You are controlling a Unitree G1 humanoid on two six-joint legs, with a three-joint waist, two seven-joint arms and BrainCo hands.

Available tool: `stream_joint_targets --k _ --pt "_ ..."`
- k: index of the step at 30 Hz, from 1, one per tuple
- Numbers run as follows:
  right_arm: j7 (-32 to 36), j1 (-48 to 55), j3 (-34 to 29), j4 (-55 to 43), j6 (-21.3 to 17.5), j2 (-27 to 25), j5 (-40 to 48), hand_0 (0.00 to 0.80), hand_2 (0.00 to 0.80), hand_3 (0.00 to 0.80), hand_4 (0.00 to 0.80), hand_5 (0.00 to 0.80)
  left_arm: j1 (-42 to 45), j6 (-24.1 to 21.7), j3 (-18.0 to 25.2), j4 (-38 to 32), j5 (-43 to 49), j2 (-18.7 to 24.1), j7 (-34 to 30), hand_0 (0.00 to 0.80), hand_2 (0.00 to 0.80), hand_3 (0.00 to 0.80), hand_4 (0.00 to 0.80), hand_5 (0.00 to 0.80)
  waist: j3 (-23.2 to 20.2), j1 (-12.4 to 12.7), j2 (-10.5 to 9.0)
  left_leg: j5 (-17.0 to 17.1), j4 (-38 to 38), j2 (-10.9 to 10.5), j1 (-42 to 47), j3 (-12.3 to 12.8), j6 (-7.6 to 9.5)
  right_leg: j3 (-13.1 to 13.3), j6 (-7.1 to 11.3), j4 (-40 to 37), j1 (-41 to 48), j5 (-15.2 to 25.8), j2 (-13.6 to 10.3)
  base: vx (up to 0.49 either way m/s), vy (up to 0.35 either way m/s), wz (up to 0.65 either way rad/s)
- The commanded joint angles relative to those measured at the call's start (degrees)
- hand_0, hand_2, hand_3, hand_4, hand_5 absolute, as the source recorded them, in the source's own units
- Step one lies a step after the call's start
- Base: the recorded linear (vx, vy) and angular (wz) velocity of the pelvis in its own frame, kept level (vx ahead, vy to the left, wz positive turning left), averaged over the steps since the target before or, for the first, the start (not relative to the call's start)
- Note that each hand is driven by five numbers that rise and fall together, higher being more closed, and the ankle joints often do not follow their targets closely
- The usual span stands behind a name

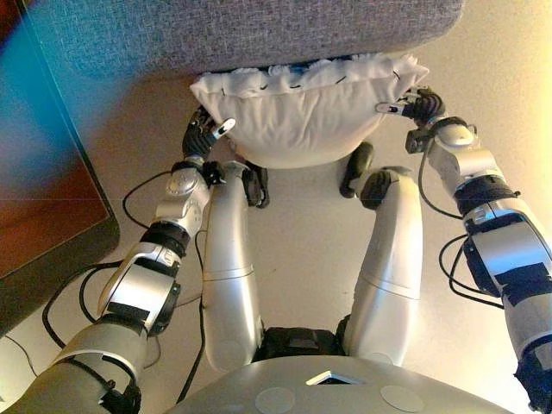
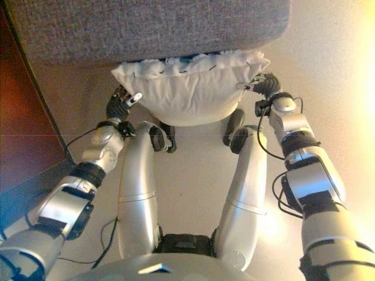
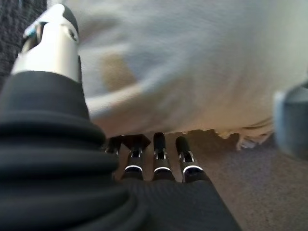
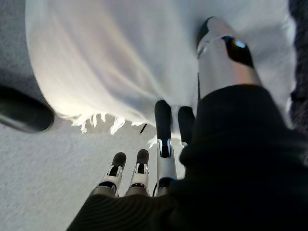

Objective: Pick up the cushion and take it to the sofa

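Observation:
A white fringed cushion (image 1: 306, 112) is between my open hands, in front of me. It is up against the front edge of the grey fabric sofa (image 1: 241, 34). My left hand (image 1: 203, 134) is open at its left end. In the left wrist view the thumb (image 3: 50, 43) lies on top of the cushion (image 3: 192, 72) and the fingers (image 3: 159, 154) reach under it. My right hand (image 1: 418, 108) is open at the right end the same way. In the right wrist view its thumb (image 4: 219, 53) is over the cushion (image 4: 110, 57), with the fingers (image 4: 163, 130) beneath.
A dark wooden piece of furniture (image 1: 43, 198) stands close on my left, next to the sofa. Beige carpet (image 1: 483, 52) lies to the right of the sofa.

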Motion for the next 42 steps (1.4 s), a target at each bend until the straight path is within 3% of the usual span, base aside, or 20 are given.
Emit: stream_joint_targets --k 1,8,13,21,22,23,24,25,26,42 --pt "-1.6 -0.4 -1.9 1.1 -1.3 -0.7 0.6 0.000 0.000 0.000 0.000 0.000 0.8 -0.9 1.0 0.3 0.4 -0.5 2.1 0.000 0.000 0.000 0.000 0.000 -0.6 -1.4 2.61 2.2 -4.6 -1.8 1.4 1.8 1.48 0.4 1.25 -1.4 5.0 -2.1 0.9 0.002 -0.044 0.01" --pt "0.8 -1.3 0.2 -1.1 -2.5 -0.9 -0.8 0.000 0.000 0.000 0.000 0.000 0.9 -1.8 1.0 1.5 0.6 -0.6 3.2 0.000 0.000 0.000 0.000 0.000 -0.6 -1.1 2.16 2.6 -5.6 -2.3 0.9 1.6 1.47 0.0 1.15 -2.4 4.7 -1.7 1.0 -0.001 -0.011 0.00" --pt "2.5 -4.1 3.1 -3.3 -2.0 0.8 -1.8 0.000 0.000 0.000 0.000 0.000 -3.0 0.3 0.0 3.7 1.7 -0.8 4.7 0.000 0.000 0.000 0.000 0.000 -0.6 -1.4 1.78 2.9 -5.9 -2.4 0.2 1.8 1.42 0.0 1.14 -2.4 4.0 -1.8 1.0 0.000 0.000 0.00" --pt "3.9 -7.6 8.3 -8.4 -0.1 4.1 -3.7 0.000 0.000 0.000 0.000 0.000 -10.0 -0.4 -3.1 2.5 -0.5 -1.7 0.1 0.000 0.000 0.000 0.000 0.000 -0.6 -2.3 1.56 3.5 -6.3 -2.4 -1.2 2.2 1.20 0.6 1.22 -3.3 2.4 -1.0 1.2 0.000 0.000 0.00" --pt "4.3 -7.7 9.1 -9.2 0.0 4.5 -4.0 0.000 0.000 0.000 0.000 0.000 -10.6 -0.4 -3.8 1.6 -0.9 -1.9 -0.3 0.082 0.082 0.082 0.082 0.082 -0.6 -2.4 1.67 3.6 -6.5 -2.4 -1.3 2.3 1.18 0.7 1.28 -3.7 2.4 -0.7 1.2 0.000 0.000 0.00" --pt "4.7 -7.8 9.6 -9.8 0.2 4.8 -4.3 0.094 0.094 0.094 0.094 0.094 -10.7 -0.5 -4.2 1.0 -1.0 -2.2 -0.5 0.408 0.408 0.408 0.408 0.408 -0.6 -2.4 1.75 3.6 -6.6 -2.5 -1.3 2.4 1.16 0.7 1.31 -3.9 2.4 -0.6 1.2 0.001 0.031 -0.02" --pt "5.2 -7.8 10.0 -10.2 0.3 5.0 -4.6 0.436 0.436 0.436 0.436 0.436 -10.9 -0.6 -4.5 0.6 -0.9 -2.4 -0.8 0.555 0.555 0.555 0.555 0.555 -0.6 -2.4 1.81 3.7 -6.6 -2.5 -1.2 2.5 1.15 0.8 1.34 -4.1 2.4 -0.4 1.2 0.000 0.000 0.00" --pt "5.2 -7.8 10.6 -11.0 0.6 5.4 -4.6 0.649 0.649 0.649 0.649 0.649 -11.1 -0.4 -5.1 -0.2 -1.0 -2.7 -0.7 0.709 0.709 0.709 0.709 0.709 -0.6 -2.5 1.86 3.7 -6.7 -2.5 -1.2 2.5 1.12 0.8 1.39 -4.2 2.5 -0.2 1.1 0.000 0.000 0.00" --pt "5.3 -7.7 10.8 -11.4 0.6 5.7 -4.7 0.800 0.800 0.800 0.800 0.800 -11.1 -0.4 -5.3 -0.6 -1.0 -2.9 -0.8 0.800 0.800 0.800 0.800 0.800 -0.6 -2.5 1.88 3.8 -6.6 -2.5 -1.2 2.5 1.10 0.9 1.42 -4.3 2.5 -0.1 1.1 0.000 0.000 0.00" --pt "4.4 -2.9 9.7 -14.2 0.3 6.7 -0.4 0.800 0.800 0.800 0.800 0.800 -9.0 -1.2 -4.9 -3.0 -1.2 -2.6 -2.4 0.800 0.800 0.800 0.800 0.800 -0.6 -2.6 1.92 3.7 -4.9 -1.8 -0.5 2.5 1.17 1.5 1.47 -3.3 3.4 0.4 1.0 0.000 0.000 0.00"
